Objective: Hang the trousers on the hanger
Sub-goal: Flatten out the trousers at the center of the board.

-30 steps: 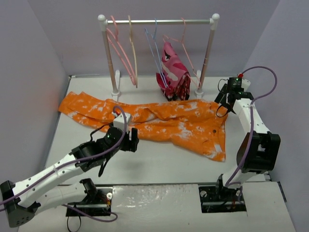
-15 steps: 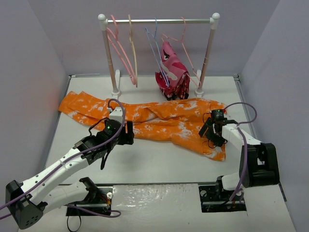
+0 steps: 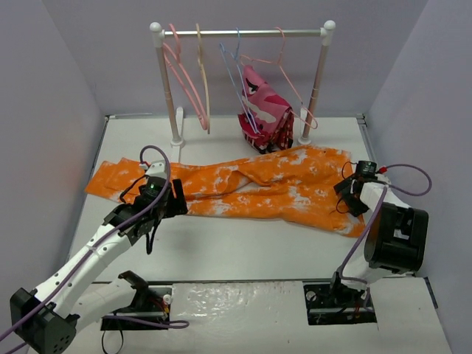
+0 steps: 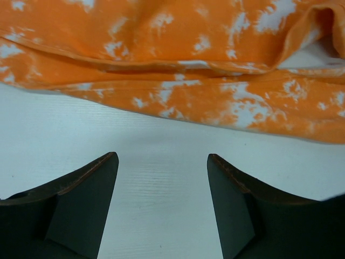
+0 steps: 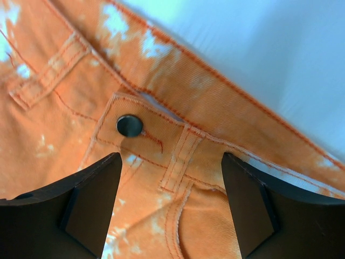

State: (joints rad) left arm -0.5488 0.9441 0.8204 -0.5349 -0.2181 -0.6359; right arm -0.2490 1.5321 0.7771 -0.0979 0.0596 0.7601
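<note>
The orange trousers (image 3: 273,184) with white blotches lie flat across the table, legs to the left, waistband to the right. The pink hanger (image 3: 182,77) hangs at the left of the rail, empty. My left gripper (image 3: 177,200) is open and empty, high over bare table just in front of the leg's near edge (image 4: 178,102). In the left wrist view the left gripper (image 4: 161,159) has only table between its fingers. My right gripper (image 3: 345,193) is open above the waistband. In the right wrist view the right gripper (image 5: 171,157) straddles a belt loop (image 5: 180,156) beside the metal button (image 5: 130,125).
A white clothes rail (image 3: 243,32) stands at the back. It also carries a beige hanger (image 3: 203,81), a thin light-blue hanger (image 3: 234,77) and a pink-red camouflage garment (image 3: 263,110) on a thin hanger. Grey walls close in left, right and behind.
</note>
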